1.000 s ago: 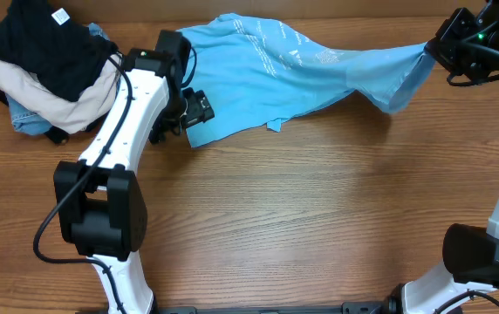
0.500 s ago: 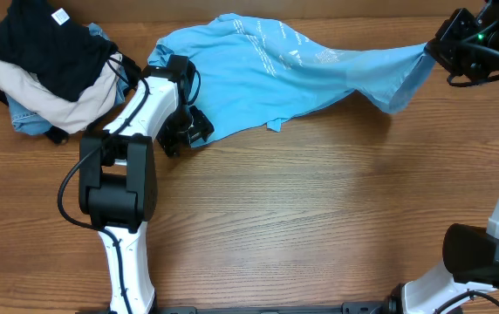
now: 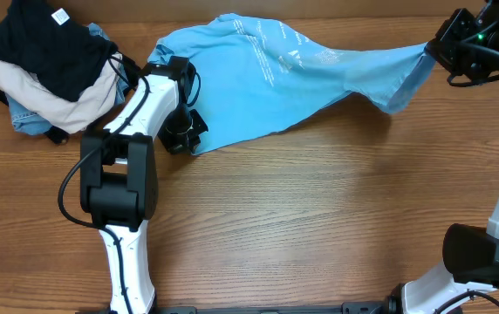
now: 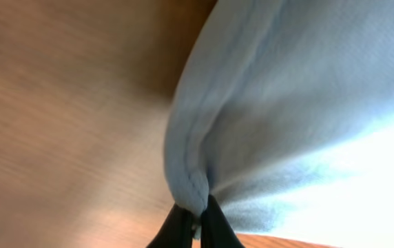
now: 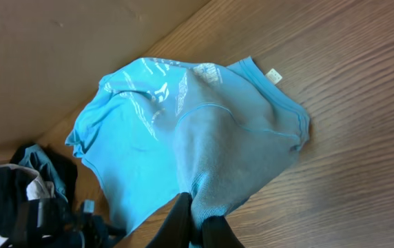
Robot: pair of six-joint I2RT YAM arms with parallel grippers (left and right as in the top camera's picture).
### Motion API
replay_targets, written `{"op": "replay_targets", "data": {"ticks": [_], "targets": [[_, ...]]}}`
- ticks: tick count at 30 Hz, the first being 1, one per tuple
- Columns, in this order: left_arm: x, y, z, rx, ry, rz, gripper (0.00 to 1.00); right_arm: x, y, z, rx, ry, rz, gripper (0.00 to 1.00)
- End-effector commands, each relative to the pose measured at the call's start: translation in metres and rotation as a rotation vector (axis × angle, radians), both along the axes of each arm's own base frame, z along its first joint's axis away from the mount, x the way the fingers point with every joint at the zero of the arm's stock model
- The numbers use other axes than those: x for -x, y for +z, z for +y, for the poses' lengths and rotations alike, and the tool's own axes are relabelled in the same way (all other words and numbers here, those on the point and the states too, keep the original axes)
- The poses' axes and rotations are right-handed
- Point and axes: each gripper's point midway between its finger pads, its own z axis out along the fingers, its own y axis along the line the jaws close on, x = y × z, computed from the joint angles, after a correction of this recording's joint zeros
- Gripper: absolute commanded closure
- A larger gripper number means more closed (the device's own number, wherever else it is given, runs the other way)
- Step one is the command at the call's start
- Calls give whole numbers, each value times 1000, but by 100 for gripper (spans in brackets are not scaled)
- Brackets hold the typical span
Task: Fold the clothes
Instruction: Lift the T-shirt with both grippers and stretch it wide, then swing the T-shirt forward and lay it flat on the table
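The left tool [image 4: 193, 224] is clenched on the hem of the sky-blue T-shirt [image 4: 286, 103]: in the left wrist view its two dark fingertips meet on a thick fold of the edge, low over the desk [image 4: 59, 124]. From overhead this tool [image 3: 184, 131] sits at the shirt's near-left corner, with the cloth spreading away from it toward the far side and the right. The right tool [image 5: 197, 224] is likewise clamped on blue fabric, and the cloth narrows and rises into its closed fingers in the right wrist view. From overhead it [image 3: 433, 48] holds the opposite end at the far right of the desk [image 3: 319, 218]. The T-shirt [image 3: 267, 78] is thus stretched between the two tools. Its long axis runs left to right along the far part of the desk, broad and rumpled at the left and tapering to a gathered point at the right, with the white print [image 3: 289, 52] facing up near the middle. The right wrist view shows the collar and its white neck tag [image 5: 274, 76] on the shirt's [image 5: 183, 131] far side. Left of the left tool and apart from the shirt lies a heap with a black garment [image 3: 44, 48] on top of a cream one [image 3: 66, 100] and a denim-blue one [image 3: 23, 118].
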Motion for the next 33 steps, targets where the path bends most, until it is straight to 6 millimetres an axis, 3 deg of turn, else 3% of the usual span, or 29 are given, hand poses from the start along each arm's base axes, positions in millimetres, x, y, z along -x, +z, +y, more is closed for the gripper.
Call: {"op": "replay_targets", "data": {"ticks": [1, 3, 4, 6, 8, 10, 11, 13, 15, 17, 19, 23, 25, 26, 27, 30, 31, 33], "targets": [[-21, 67, 10, -71, -75, -103, 96, -1, 18, -8, 46, -28, -57, 96], [-26, 134, 10, -59, -110, -225, 96, 7, 40, -13, 81, -50, -111, 96], [-26, 158, 9, -53, -122, -274, 96, 13, 49, -12, 85, -52, -129, 96], [-12, 232, 8, -41, -136, -431, 96, 32, 72, -9, 92, -54, -177, 96], [18, 299, 6, -39, -164, -584, 96, 57, 90, -5, 97, -55, -214, 96], [60, 345, -1, -10, -202, -679, 96, 90, 104, 0, 98, -55, -230, 96], [72, 357, -6, 12, -235, -717, 96, 99, 107, 2, 99, -55, -233, 96], [107, 388, -21, 76, -296, -820, 96, 136, 122, 7, 105, -56, -272, 96], [138, 413, -23, 109, -297, -914, 96, 167, 143, 12, 116, -59, -359, 96], [155, 427, -21, 137, -290, -966, 96, 182, 157, 15, 124, -61, -422, 96], [156, 435, -9, 90, -253, -1014, 96, 183, 165, 15, 128, -62, -457, 96], [112, 448, 1, -41, -168, -1109, 96, 132, 164, 7, 121, -69, -465, 96], [63, 448, 2, -161, -118, -1152, 96, 74, 150, -1, 91, -83, -442, 96], [33, 443, -2, -211, -135, -1164, 96, 35, 140, -2, 64, -65, -442, 96], [-5, 433, -9, -240, -157, -1174, 96, -1, 129, -1, 37, -34, -451, 96], [-95, 407, -17, -324, -223, -1226, 96, -79, 101, -7, -24, -38, -482, 96], [-121, 403, -18, -364, -253, -1262, 96, -95, 98, -9, -22, -38, -508, 96], [-143, 414, -13, -451, -271, -1326, 96, -115, 109, -11, -15, -26, -597, 96]]}}
